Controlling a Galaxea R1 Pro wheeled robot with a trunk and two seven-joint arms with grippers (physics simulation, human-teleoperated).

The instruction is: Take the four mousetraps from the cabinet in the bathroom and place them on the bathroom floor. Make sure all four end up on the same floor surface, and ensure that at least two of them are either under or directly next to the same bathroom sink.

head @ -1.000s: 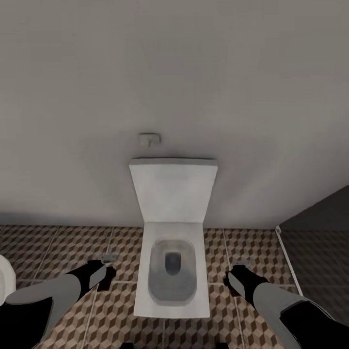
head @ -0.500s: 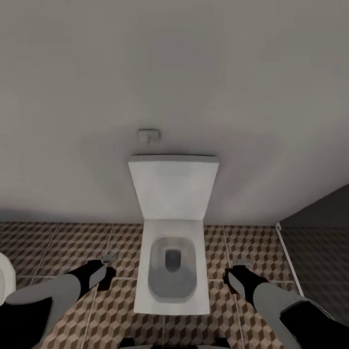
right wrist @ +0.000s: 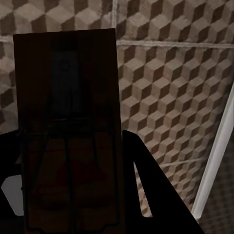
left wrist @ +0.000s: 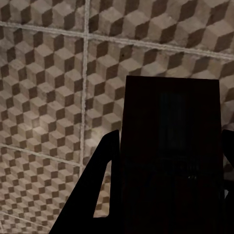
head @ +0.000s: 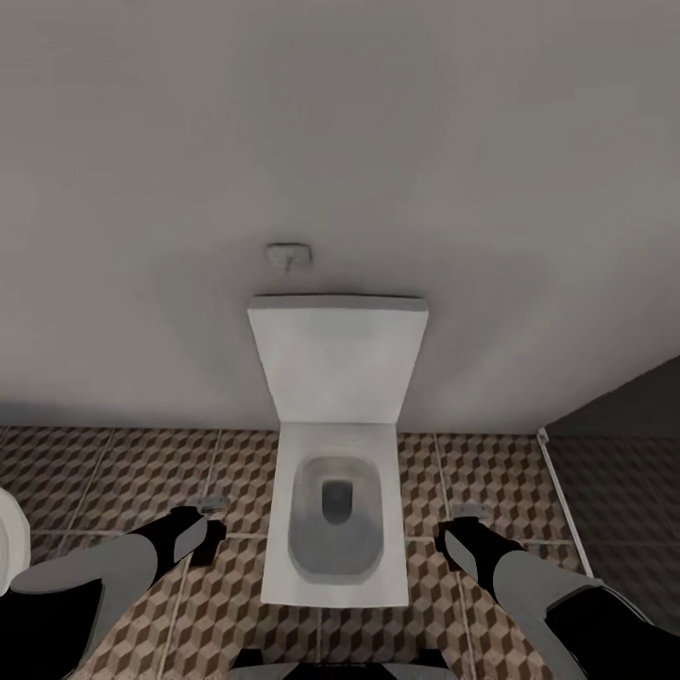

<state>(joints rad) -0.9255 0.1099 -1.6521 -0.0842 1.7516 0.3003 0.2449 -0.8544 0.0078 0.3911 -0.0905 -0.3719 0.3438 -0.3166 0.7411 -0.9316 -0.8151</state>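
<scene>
On the floor side of the head view, left to right:

Far left: a curved white edge (head: pixel 6 543) showed at the frame border; what it belonged to could not be told.

Left gripper (head: pixel 210 525): it hung low over the bathroom floor (head: pixel 123 482), to the left of the toilet (head: pixel 336 529). In the left wrist view a dark flat slab, a mousetrap (left wrist: pixel 170 151), sat between the fingers (left wrist: pixel 95 195), so the jaws were clamped on it. Its long axis ran along the fingers and out past their tips.

Toilet: white, lid raised against the grey wall (head: pixel 340 142), with a small flush plate (head: pixel 288 255) above it.

Right gripper (head: pixel 453 534): low over the tiles on the toilet's right. In the right wrist view a second mousetrap (right wrist: pixel 68 122), with thin wire parts faintly visible, was gripped the same way, long axis along the fingers.

Far right: a white strip (head: pixel 562 510) bordered a darker grey floor (head: pixel 623 510).

Key relation: each trap was already in its own jaws, face toward the wrist camera, so neither arm was better placed than the other.

Surface: glossy cube-pattern tiles, flat and bare beneath both grippers.

Room: no sink was visible ahead, but by my judgement the base does not need to turn before lowering.
</scene>
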